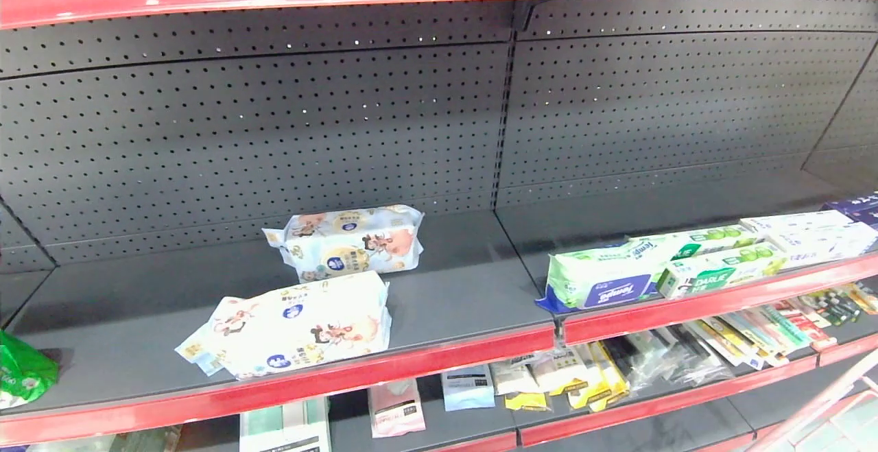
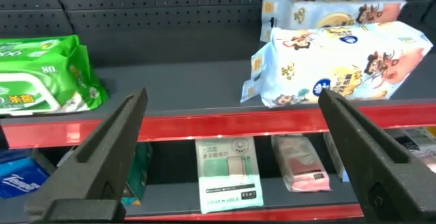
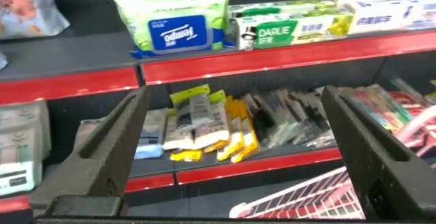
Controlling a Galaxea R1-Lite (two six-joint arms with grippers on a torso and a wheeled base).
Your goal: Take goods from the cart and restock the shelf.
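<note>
The dark grey metal shelf [image 1: 466,280] with a red front lip stands ahead, and a corner of the red wire cart [image 1: 816,407] shows at lower right. Two white cartoon-printed soft packs lie on the shelf, the front pack [image 1: 295,325] at the lip and the rear pack [image 1: 350,241] just behind it. The left gripper [image 2: 233,98] faces these packs with its black fingers spread wide, and the right gripper [image 3: 235,93], above the cart, is spread wide too.

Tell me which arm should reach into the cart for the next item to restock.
Right. The pink-and-white wire cart lies close by the open, empty right tool, on the robot's right. The open left tool faces the white cartoon-print soft packs farther left.
</note>
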